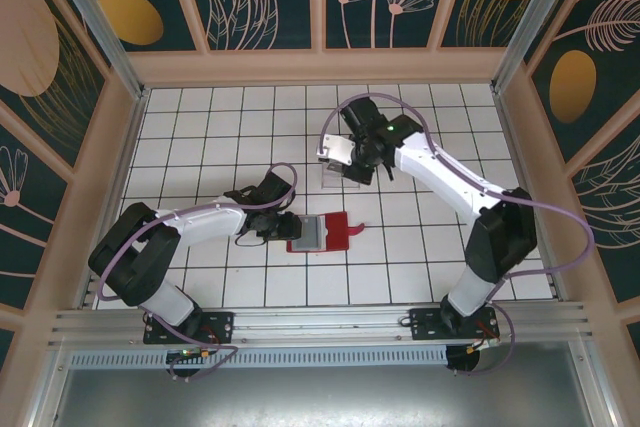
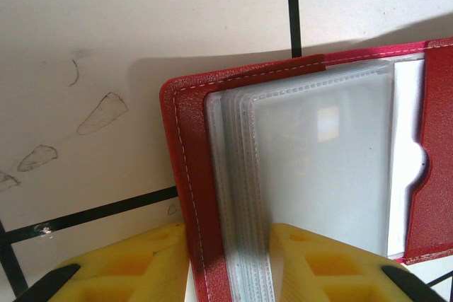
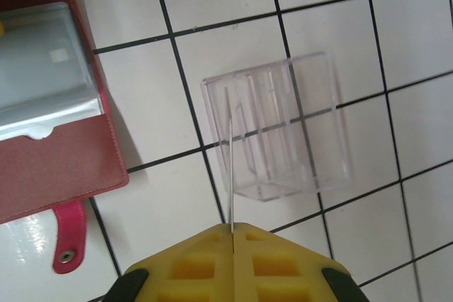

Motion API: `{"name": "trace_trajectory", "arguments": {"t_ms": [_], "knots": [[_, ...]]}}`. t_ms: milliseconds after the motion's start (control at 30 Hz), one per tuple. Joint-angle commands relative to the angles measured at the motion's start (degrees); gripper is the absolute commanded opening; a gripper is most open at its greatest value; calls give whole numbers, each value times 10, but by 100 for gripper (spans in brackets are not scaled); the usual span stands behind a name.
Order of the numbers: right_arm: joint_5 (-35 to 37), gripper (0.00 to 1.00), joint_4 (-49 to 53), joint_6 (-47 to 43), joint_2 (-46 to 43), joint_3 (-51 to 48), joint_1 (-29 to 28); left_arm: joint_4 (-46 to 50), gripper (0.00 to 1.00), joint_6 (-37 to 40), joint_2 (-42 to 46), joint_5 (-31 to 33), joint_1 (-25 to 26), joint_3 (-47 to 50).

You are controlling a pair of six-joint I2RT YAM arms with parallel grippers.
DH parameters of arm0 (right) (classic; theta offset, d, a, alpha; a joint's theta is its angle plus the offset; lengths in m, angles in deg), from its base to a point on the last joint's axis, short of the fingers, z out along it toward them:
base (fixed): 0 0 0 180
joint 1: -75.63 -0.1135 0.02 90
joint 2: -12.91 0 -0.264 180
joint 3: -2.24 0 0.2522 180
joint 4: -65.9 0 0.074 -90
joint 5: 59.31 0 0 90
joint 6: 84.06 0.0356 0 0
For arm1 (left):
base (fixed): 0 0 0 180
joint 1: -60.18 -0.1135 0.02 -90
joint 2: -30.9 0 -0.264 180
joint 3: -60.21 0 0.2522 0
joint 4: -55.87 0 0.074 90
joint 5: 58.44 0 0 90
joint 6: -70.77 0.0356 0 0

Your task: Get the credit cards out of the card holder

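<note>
Right end effector (image 3: 232,235) pinched shut on credit card (image 3: 228,160), edge-on over clear box (image 3: 290,125); keep it vertical as you lower. Left end effector (image 2: 230,259) clamps wallet (image 2: 185,146).

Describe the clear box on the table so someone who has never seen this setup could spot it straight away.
Look at the white tiled table, then find the open red card holder near its middle. Just beyond that, toward the back wall, stands the clear plastic box. Unlike the red holder, it is colourless and see-through, with upright dividers inside forming narrow slots.
</note>
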Motion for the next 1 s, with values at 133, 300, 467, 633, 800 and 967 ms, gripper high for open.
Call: {"name": "trace_trajectory", "arguments": {"t_ms": [133, 300, 467, 633, 800, 967], "knots": [[18, 0, 88, -68, 84, 103, 21, 35, 35, 8, -14, 29, 2, 5], [1, 0, 99, -78, 132, 147, 31, 35, 35, 5, -10, 31, 2, 5], [-23, 0, 112, -85, 179, 187, 41, 33, 35, 1, -10, 31, 2, 6], [-27, 0, 113, -93, 200, 185, 45, 31, 35, -2, -7, 30, 1, 9], [-26, 0, 92, -97, 204, 164, 45, 31, 35, -5, -1, 31, 2, 14], [-31, 0, 87, -100, 217, 163, 44, 30, 35, -6, -1, 31, 2, 13]]}}
